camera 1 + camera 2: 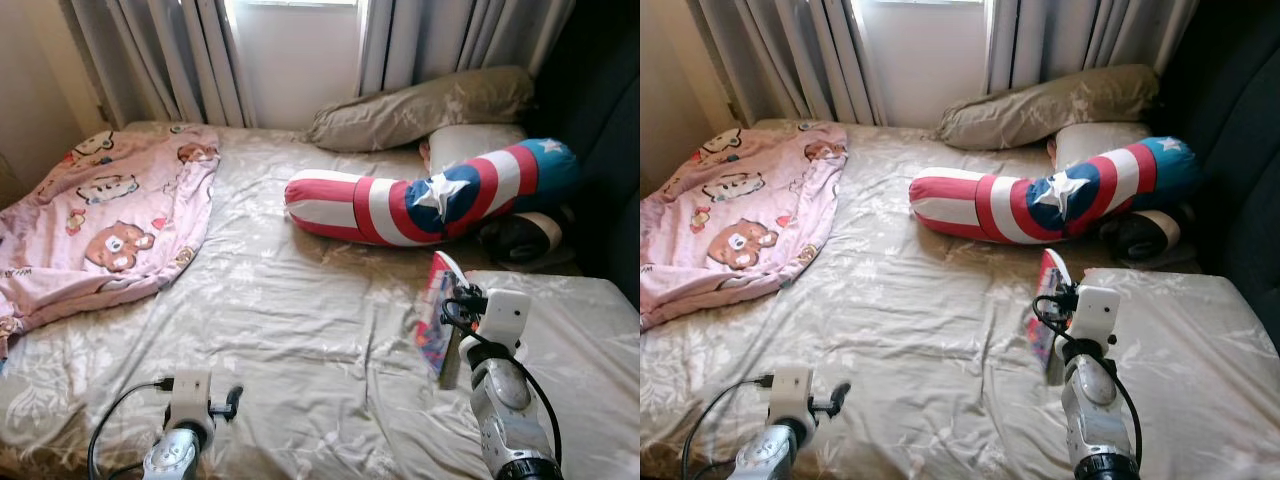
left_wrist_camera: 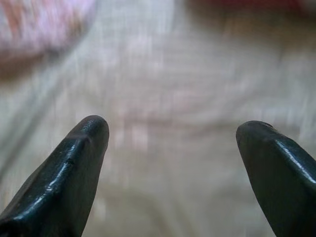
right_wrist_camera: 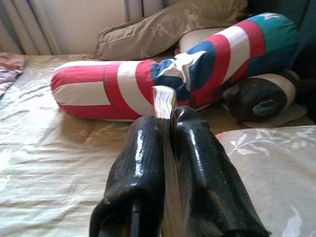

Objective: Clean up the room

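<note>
Right gripper (image 3: 165, 123): arm reaching forward over the bed (image 1: 300, 330), fingers (image 3: 140, 163) clamped on a thin book (image 1: 437, 315) held on edge well above the sheet, near side of the striped bolster (image 1: 420, 200). Left gripper (image 2: 173, 143): well above the sheet, fingers spread wide, holding nothing. Pink blanket (image 1: 100, 220) well left of the bolster; pillow (image 1: 420, 108) and curtains (image 1: 180, 50) behind it.

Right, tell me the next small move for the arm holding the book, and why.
Probably carry the book off. The right gripper is already shut on it, edge up above the sheet, while the left gripper hangs open over bare bedding.
</note>
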Controlling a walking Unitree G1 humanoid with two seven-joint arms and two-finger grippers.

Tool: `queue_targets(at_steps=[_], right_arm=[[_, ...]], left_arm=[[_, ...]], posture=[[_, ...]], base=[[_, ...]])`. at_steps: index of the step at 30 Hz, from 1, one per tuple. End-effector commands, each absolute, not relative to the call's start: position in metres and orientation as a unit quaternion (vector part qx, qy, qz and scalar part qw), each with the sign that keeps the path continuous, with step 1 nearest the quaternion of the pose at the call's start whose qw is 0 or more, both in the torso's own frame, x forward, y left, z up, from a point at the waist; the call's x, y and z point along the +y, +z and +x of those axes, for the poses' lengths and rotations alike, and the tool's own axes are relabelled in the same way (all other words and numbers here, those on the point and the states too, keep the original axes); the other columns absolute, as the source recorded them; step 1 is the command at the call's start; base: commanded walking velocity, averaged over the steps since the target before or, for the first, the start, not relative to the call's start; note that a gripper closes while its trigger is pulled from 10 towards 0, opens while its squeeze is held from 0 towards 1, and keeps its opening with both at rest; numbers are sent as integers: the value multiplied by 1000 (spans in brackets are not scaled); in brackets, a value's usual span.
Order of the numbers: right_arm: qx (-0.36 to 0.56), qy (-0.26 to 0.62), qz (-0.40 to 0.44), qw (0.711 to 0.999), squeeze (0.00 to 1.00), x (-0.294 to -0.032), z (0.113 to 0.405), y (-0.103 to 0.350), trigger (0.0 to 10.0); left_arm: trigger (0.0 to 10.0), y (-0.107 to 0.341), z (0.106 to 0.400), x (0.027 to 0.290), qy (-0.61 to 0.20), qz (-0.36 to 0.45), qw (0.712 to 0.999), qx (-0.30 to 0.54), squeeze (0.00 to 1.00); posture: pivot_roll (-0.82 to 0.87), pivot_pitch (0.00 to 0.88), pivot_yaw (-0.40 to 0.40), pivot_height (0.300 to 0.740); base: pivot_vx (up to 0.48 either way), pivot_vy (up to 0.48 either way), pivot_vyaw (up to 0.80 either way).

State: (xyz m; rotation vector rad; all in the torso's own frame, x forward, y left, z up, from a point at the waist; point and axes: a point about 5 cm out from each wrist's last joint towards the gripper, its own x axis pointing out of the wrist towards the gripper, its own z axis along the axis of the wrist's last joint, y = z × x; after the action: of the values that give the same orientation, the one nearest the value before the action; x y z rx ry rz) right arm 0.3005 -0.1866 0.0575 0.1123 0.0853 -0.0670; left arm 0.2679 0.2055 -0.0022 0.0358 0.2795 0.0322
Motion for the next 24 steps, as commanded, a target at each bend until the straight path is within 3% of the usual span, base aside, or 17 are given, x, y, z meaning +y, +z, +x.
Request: queue_targets(at_steps=[1, 7, 13, 24], right_arm=[[6, -12, 56, 998, 0, -180, 304, 71, 10000], [6, 8, 62, 998, 0, -170, 304, 70, 10000], [5, 7, 64, 998, 0, -168, 304, 72, 10000], [6, 8, 59, 998, 0, -168, 302, 69, 10000]], left_arm=[[10000, 19, 281, 207, 25, 10, 997, 71, 0], [10000, 22, 278, 198, -18, 17, 998, 49, 0], [10000, 23, 277, 198, -9, 8, 999, 44, 0], [10000, 27, 280, 196, -20, 6, 999, 37, 0]], posture=[[-1, 0, -8, 740], [-8, 0, -4, 740], [-7, 0, -7, 740], [-5, 0, -9, 680]], base=[[0, 0, 0], [0, 0, 0], [0, 0, 0], [0, 0, 0]])
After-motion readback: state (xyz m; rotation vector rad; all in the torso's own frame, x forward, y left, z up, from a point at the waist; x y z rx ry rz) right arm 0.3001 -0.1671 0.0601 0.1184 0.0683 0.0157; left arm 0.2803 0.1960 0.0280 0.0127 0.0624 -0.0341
